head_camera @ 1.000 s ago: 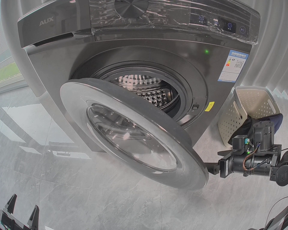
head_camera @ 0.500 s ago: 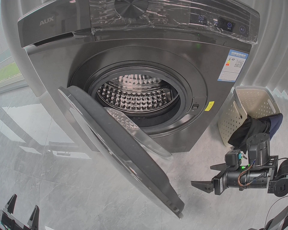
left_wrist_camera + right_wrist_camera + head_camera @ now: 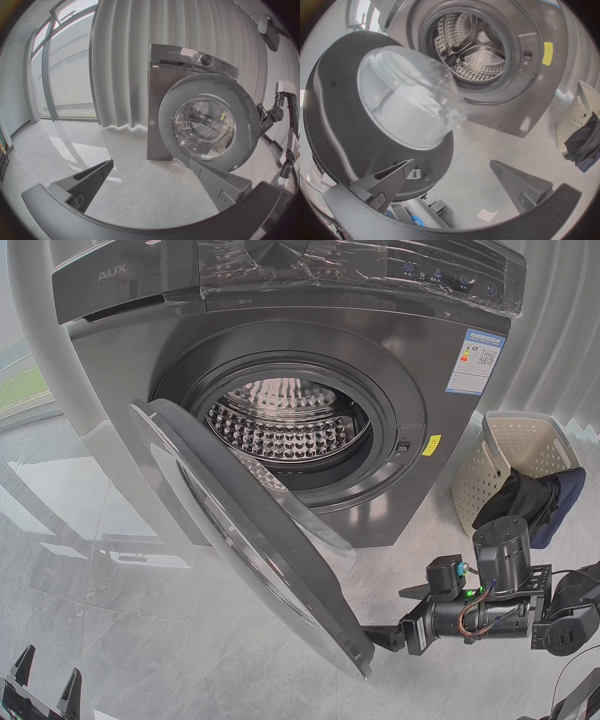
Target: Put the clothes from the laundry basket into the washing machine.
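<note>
Left pincer (image 3: pixel 50 666) (image 3: pixel 150 164): sits low at the near left, above the floor (image 3: pixel 156 615). Its jaws stand wide apart and hold nothing.

Washing machine (image 3: pixel 300 334): front-loading, grey, standing on the floor at centre. The door (image 3: pixel 250 534) is swung well out toward the near left, hinged on the left side, and its free edge comes nearest to the robot. The opening is mostly exposed. The drum (image 3: pixel 281 421) shows its studded metal wall all round.

Right pincer (image 3: pixel 387 615) (image 3: pixel 450 164): low at the near right, pointing left at the door's free edge. The jaws are spread wide and nothing is clamped. One finger lies just beside the door's rim; contact cannot be confirmed.

Laundry basket (image 3: pixel 478 484) (image 3: pixel 575 118): cream, perforated, on the floor just beside the machine's right side, beyond the right arm. The clothes (image 3: pixel 525 496) (image 3: pixel 586 143) are in it: a black garment and a navy one, bunched together and hanging over the near rim.
</note>
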Controlling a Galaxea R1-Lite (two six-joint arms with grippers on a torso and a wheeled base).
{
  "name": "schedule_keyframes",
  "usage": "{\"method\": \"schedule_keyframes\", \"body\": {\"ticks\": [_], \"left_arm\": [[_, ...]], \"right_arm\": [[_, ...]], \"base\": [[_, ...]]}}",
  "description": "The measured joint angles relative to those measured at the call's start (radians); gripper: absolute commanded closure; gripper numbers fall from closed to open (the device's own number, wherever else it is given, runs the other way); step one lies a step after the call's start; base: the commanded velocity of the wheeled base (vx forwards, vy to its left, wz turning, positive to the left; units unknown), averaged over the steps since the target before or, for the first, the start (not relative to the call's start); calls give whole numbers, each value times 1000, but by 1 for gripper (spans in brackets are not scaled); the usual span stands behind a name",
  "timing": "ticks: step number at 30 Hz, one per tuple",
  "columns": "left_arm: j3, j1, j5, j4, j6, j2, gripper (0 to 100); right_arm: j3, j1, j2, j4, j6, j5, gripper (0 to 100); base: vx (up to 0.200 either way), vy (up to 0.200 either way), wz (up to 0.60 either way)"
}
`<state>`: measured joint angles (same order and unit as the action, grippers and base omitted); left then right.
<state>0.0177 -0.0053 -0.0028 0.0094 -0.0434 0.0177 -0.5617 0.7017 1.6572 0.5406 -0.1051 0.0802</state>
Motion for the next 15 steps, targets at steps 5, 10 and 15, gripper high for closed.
{"method": "schedule_keyframes", "body": {"ticks": [5, 10, 15], "left_arm": [[0, 0, 0, 0, 0, 0, 0], [0, 0, 0, 0, -1, 0, 0], [0, 1, 0, 0, -1, 0, 0]], "right_arm": [[20, 56, 12, 1, -16, -3, 0], [47, 54, 1, 0, -18, -6, 0], [31, -31, -6, 13, -19, -35, 0]], "base": [[0, 0, 0], [0, 0, 0], [0, 0, 0]]}}
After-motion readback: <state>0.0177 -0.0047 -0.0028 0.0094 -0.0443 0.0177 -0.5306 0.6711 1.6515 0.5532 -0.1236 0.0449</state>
